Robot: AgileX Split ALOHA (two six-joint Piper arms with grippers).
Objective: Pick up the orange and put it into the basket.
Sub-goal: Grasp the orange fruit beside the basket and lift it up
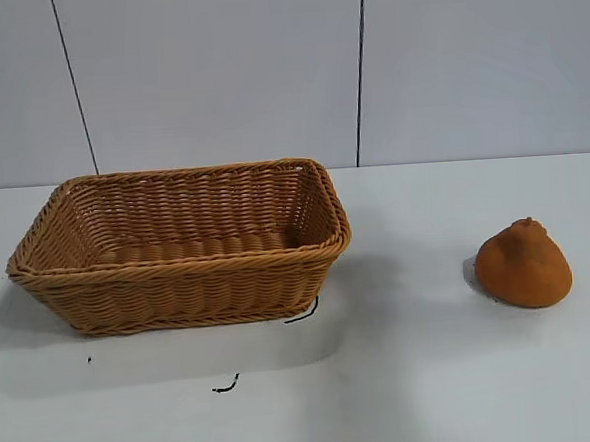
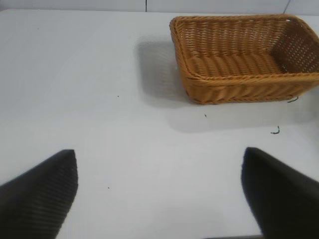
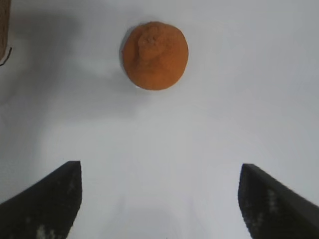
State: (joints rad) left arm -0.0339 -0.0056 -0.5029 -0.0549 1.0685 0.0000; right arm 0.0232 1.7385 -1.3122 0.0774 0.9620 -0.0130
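Your right end effector [image 3: 159,199] hangs released, the orange [image 3: 155,55] ahead and untouched on the worktop [image 3: 224,124], awaiting approach; left end effector [image 2: 159,194] likewise released, idle.

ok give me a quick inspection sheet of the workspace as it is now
surface: white table, a few small black marks in front of the basket
job's things: tan woven wicker basket empty, at the left; dull-orange knobby fruit on the table at the right, apart from it
clutter: nothing seen
hands: left hand open above bare table; right hand open, short of the fruit
cables: nothing seen
surroundings: pale panelled wall behind
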